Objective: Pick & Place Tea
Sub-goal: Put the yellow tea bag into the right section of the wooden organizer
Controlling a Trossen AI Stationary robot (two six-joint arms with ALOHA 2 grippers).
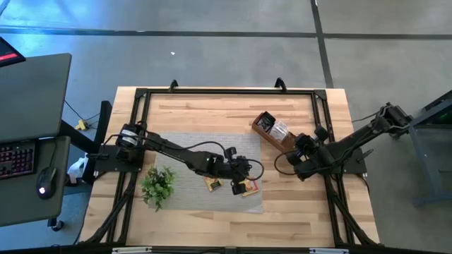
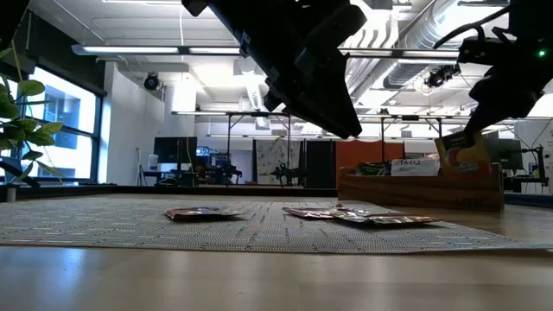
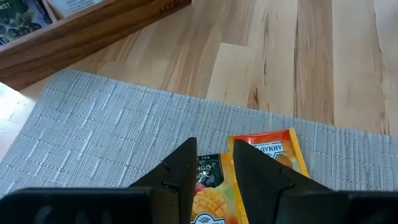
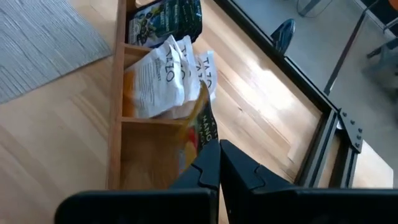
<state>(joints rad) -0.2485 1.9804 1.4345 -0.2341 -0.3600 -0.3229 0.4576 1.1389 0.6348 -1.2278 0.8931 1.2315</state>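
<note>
Grey concrete floor [image 1: 233, 56] crossed by dark seams surrounds the pale wooden desk [image 1: 212, 106]; a side table [image 1: 32, 92] carries a keyboard [image 1: 18, 156] and mouse [image 1: 46, 180]. Beyond: open ceiling with ducts [image 2: 423, 34], strip lights [image 2: 164, 50], window [image 2: 65, 130] (daylit), distant workbenches [image 2: 199, 168].

Glossy sachets [image 3: 273, 152] on woven mat [image 3: 112, 130] (pale wood table [image 3: 298, 56]).
</note>
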